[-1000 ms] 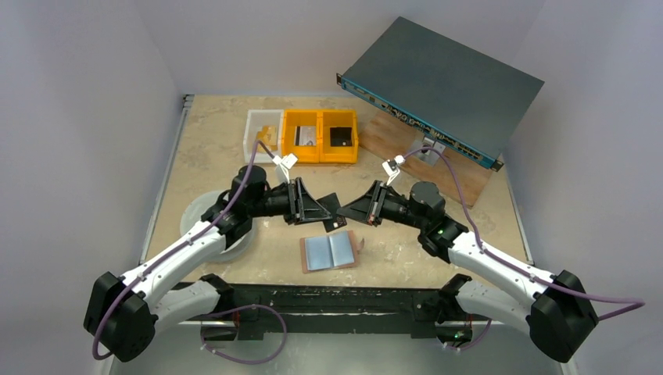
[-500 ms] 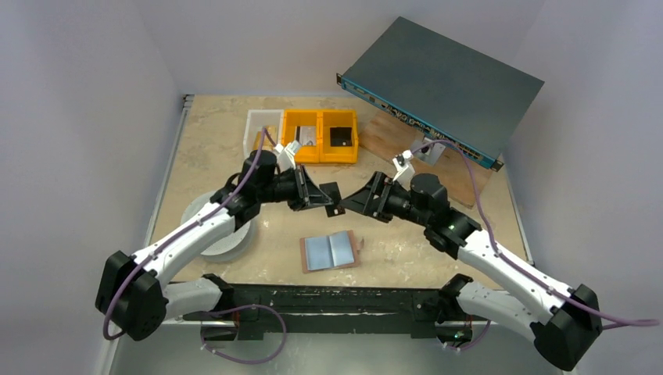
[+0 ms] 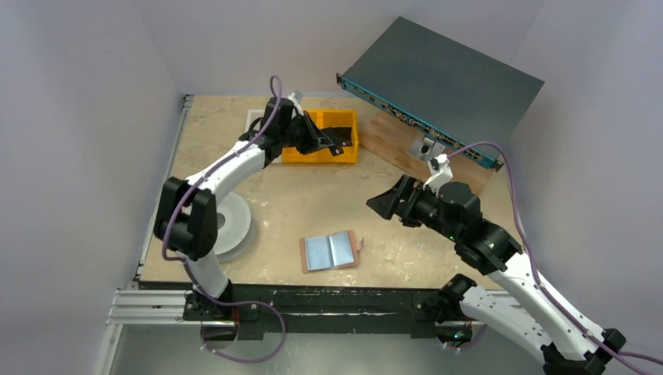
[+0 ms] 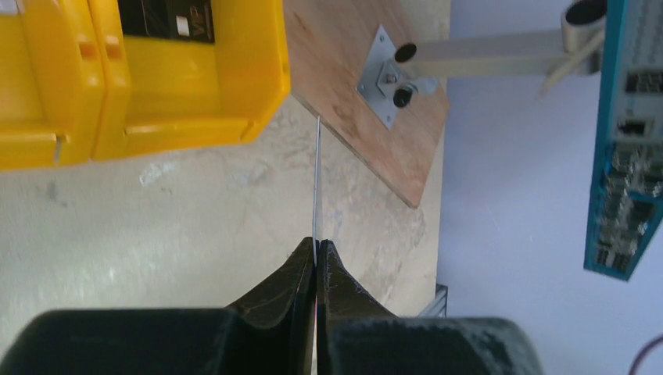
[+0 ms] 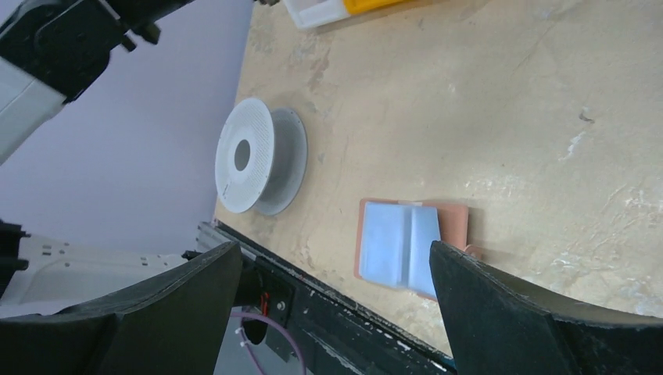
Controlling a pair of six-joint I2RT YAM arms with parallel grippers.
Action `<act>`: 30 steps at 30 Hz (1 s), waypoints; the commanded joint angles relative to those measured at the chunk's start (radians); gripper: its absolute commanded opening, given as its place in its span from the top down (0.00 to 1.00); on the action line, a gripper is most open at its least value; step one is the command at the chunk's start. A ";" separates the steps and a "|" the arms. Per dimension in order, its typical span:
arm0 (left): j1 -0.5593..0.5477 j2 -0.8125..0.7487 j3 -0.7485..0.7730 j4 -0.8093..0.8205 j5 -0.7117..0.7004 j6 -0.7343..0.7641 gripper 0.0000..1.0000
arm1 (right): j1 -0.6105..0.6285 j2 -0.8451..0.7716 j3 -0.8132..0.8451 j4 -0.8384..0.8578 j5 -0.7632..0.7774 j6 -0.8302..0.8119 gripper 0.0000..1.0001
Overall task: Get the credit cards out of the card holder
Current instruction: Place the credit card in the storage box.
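**One card clamped at the bins, card holder open on the worktop**

The left gripper (image 4: 316, 248) is pressed together on a thin card (image 4: 317, 180). The left wrist view shows the card edge-on, so its face and colour cannot be told. The left arm reaches to the far side of the worktop (image 3: 297, 203), and its gripper is over the yellow bins (image 4: 195, 78). In the wrist view the card's far end points at the gap between the corner of a bin and the wooden board (image 4: 367, 101). A black piece (image 4: 164, 16) lies inside that bin.

The right gripper (image 3: 385, 203) hangs above the worktop right of the middle, with its jaws wide apart and nothing between them.

The card holder (image 3: 331, 251) lies spread open near the front edge of the worktop, pale blue inner faces up, well apart from both grippers. A white spool (image 3: 231, 226) rests to its left.
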 commanded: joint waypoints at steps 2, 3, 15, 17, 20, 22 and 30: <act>0.026 0.156 0.180 0.048 0.005 0.036 1.00 | 0.000 -0.066 0.075 -0.105 0.080 -0.023 0.08; 0.028 0.187 0.209 0.043 0.004 0.038 1.00 | 0.001 -0.078 0.076 -0.110 0.088 -0.024 0.08; 0.053 0.476 0.519 -0.056 0.023 0.062 1.00 | 0.001 -0.109 0.108 -0.161 0.118 -0.029 0.08; 0.054 0.506 0.564 -0.077 0.033 0.069 0.99 | 0.001 -0.100 0.110 -0.164 0.117 -0.030 0.08; 0.058 0.529 0.608 -0.107 0.034 0.076 0.88 | 0.002 -0.098 0.106 -0.156 0.114 -0.031 0.08; 0.064 0.527 0.616 -0.114 0.040 0.075 0.81 | 0.001 -0.089 0.108 -0.153 0.115 -0.033 0.08; 0.082 0.443 0.589 -0.143 0.059 0.115 0.65 | 0.002 -0.040 0.094 -0.121 0.092 -0.050 0.08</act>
